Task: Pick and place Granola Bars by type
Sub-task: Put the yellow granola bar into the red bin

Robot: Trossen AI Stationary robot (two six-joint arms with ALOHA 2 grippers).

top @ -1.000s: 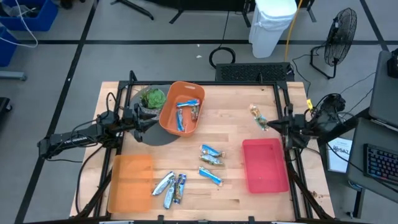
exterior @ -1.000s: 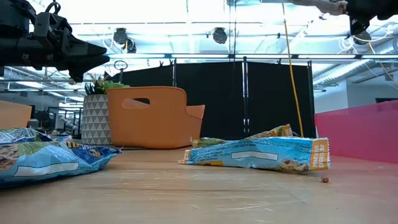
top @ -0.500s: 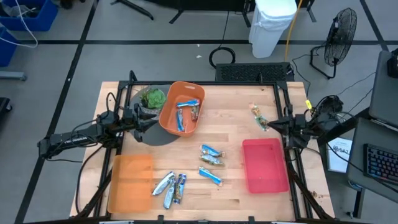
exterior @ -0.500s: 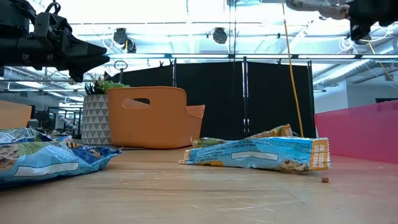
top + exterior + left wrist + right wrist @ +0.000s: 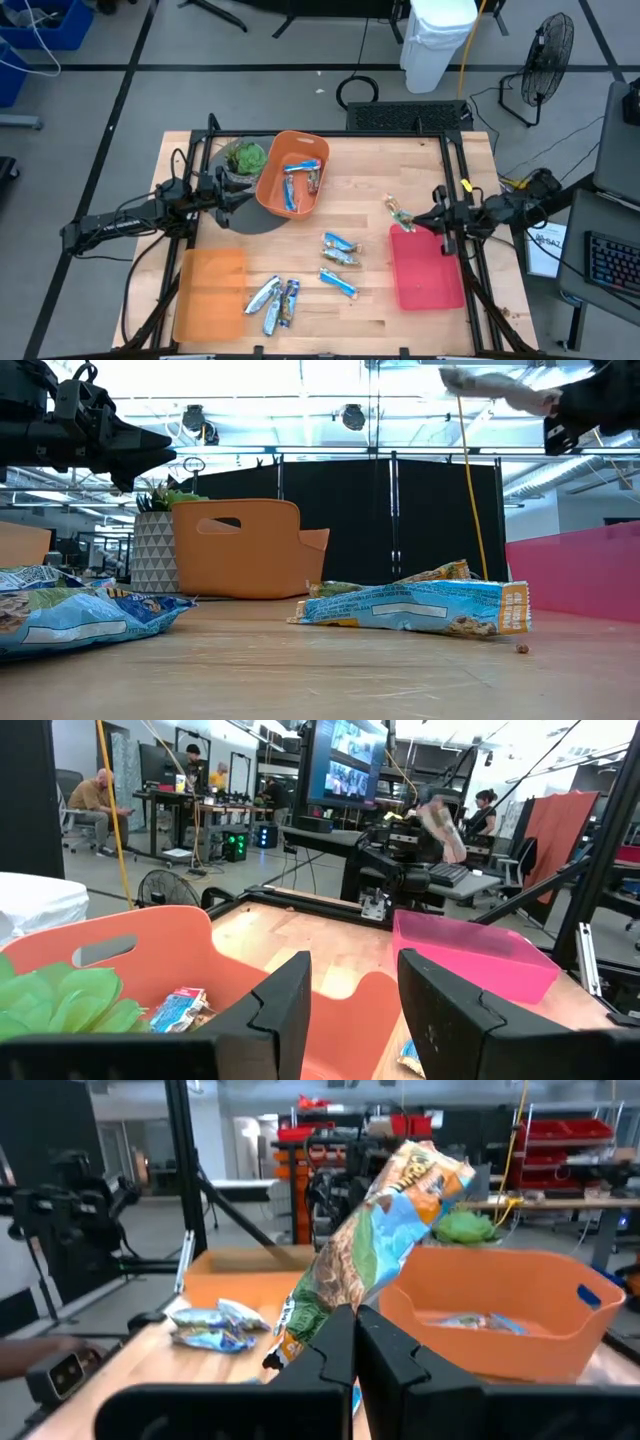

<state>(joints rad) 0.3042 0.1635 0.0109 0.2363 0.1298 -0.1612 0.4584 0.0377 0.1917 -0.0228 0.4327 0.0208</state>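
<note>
Wooden surface (image 5: 365, 200) below; right gripper (image 5: 414, 222), jaws clamped on 1 brownish granola bar (image 5: 398, 212), best released low inside pink bin (image 5: 427, 290); left gripper (image 5: 240, 197), jaws apart, waited by orange basket (image 5: 268, 180).

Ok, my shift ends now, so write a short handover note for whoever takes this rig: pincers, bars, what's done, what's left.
Right pincer: shut on a brownish granola bar, held in the air near the red tray, which holds no bars.
Left pincer: open, waiting beside the orange basket and the potted plant.
Done: a few bars lie in the basket.
Left: three blue bars mid-table, a cluster beside the flat orange tray, also without bars, plus the held bar to place.
</note>
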